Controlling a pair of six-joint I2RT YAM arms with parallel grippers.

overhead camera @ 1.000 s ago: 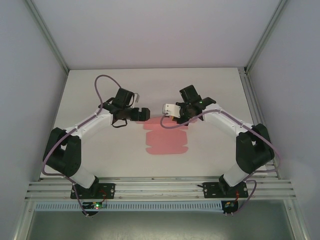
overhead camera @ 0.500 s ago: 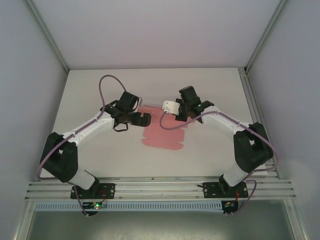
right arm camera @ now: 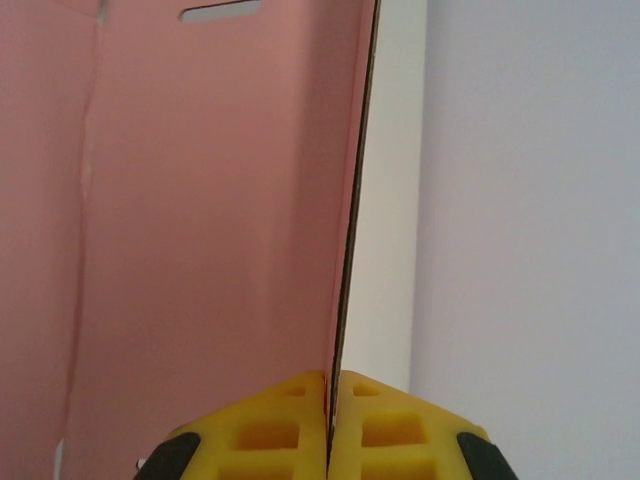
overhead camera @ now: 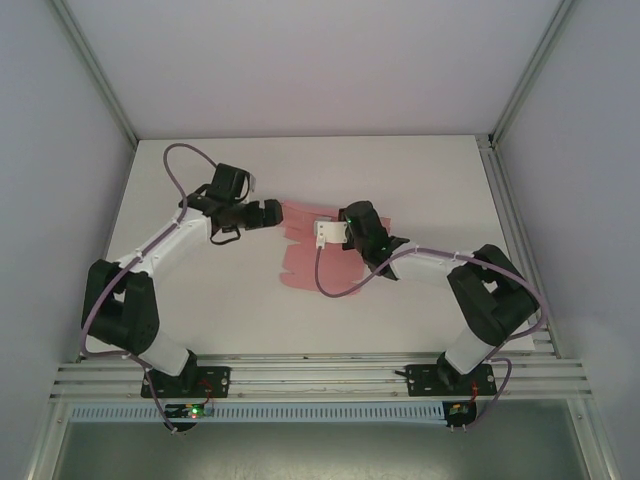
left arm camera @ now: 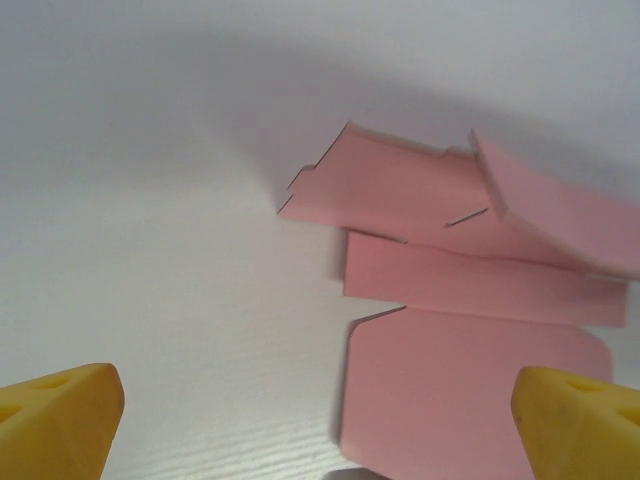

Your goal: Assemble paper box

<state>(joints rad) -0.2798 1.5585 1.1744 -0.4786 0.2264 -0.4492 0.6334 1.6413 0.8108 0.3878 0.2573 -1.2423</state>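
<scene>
Box form: the box (overhead camera: 300, 262) was a flat die-cut sheet of plain pink card, with panels, flaps and small stepped tabs along its edges.
Box detail, left wrist view: the box (left arm camera: 470, 280) showed a rounded-corner flap nearest the camera, a narrow strip panel behind it, and wider notched panels beyond.
Box detail, right wrist view: the box (right arm camera: 200, 200) showed a short cut slot (right arm camera: 220, 12) near the top and a faint crease down its left part.
Box position: it lay on the table (overhead camera: 420, 180) between the two grippers, about mid-table.
Box attitude: mostly flat. One far-right panel was lifted off the table (left arm camera: 150, 250).
Long axis: it ran roughly from the far side to the near side, with the near end skewed slightly left.
Left gripper (overhead camera: 274, 213): it was beside the far left corner of the sheet.
Left gripper (left arm camera: 320, 430) state: the fingers (left arm camera: 60, 420) were spread wide, gripping nothing.
Right gripper (overhead camera: 330, 238): it was over the right side of the sheet.
Right gripper (right arm camera: 328, 420) state: the yellow pads (right arm camera: 270, 420) were pinched together on the thin edge of the card.
</scene>
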